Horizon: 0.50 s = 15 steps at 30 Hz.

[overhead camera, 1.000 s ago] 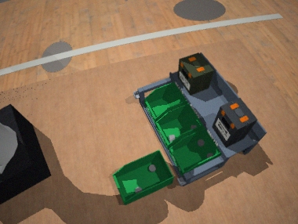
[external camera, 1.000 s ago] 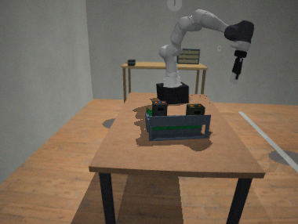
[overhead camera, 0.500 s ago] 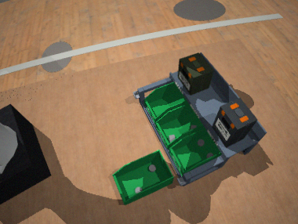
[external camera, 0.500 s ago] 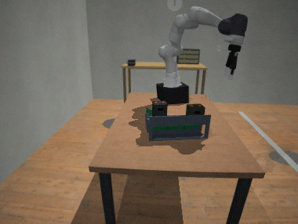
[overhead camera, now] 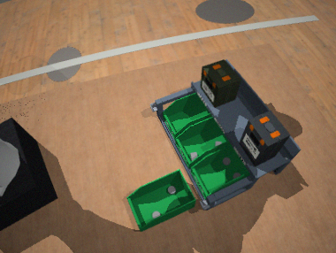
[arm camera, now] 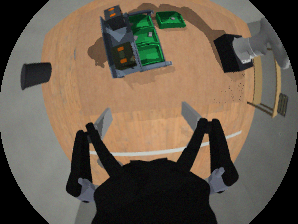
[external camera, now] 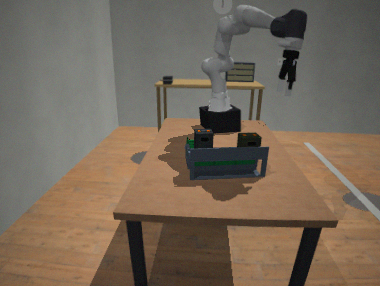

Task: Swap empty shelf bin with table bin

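Observation:
The grey shelf (overhead camera: 221, 141) holds three green open bins in a row. The one at the far end (overhead camera: 187, 108) shows no parts in it. The middle bin (overhead camera: 201, 139) and the near bin (overhead camera: 221, 168) each hold small grey parts. A fourth green bin (overhead camera: 161, 199) stands on the table top beside the shelf's near end, with two grey parts inside. My gripper (external camera: 286, 82) is open and empty, high in the air above and off to one side of the table. In the wrist view the shelf (arm camera: 129, 43) and the table bin (arm camera: 169, 19) lie beyond its fingers, far below.
Two dark boxes with orange marks (overhead camera: 219, 81) (overhead camera: 263, 137) sit on the shelf's top board behind the bins. The arm's black base (overhead camera: 22, 168) stands at the table's end. A second table (external camera: 210, 85) stands in the background.

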Motion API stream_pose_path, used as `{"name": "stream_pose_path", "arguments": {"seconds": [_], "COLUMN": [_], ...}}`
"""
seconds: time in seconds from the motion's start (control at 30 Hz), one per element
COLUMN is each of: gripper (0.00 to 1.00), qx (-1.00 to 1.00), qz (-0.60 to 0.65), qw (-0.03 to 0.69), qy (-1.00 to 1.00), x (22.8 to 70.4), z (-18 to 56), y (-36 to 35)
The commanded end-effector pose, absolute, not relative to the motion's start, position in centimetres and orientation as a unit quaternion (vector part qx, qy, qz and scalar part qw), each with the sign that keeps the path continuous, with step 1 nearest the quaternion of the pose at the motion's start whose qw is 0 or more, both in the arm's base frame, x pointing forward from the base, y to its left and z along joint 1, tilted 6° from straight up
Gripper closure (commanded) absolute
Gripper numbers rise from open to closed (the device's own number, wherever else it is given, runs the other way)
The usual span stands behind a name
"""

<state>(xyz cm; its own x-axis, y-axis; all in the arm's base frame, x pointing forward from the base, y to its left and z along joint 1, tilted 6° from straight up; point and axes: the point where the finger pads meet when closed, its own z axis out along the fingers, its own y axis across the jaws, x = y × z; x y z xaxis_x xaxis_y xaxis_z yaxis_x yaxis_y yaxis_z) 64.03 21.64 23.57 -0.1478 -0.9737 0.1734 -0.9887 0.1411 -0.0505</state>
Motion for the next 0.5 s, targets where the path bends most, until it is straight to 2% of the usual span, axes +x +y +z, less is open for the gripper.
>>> {"name": "stream_pose_path", "arguments": {"seconds": [0.0, 0.47], "gripper": [0.00, 0.00], "qx": [0.695, 0.740], "qz": [0.064, 0.045], "qw": [0.058, 0.054], "qy": [-0.714, -0.669], "x": [63.6, 63.2], "z": [24.1, 27.4], "y": [20.9, 17.0]}}
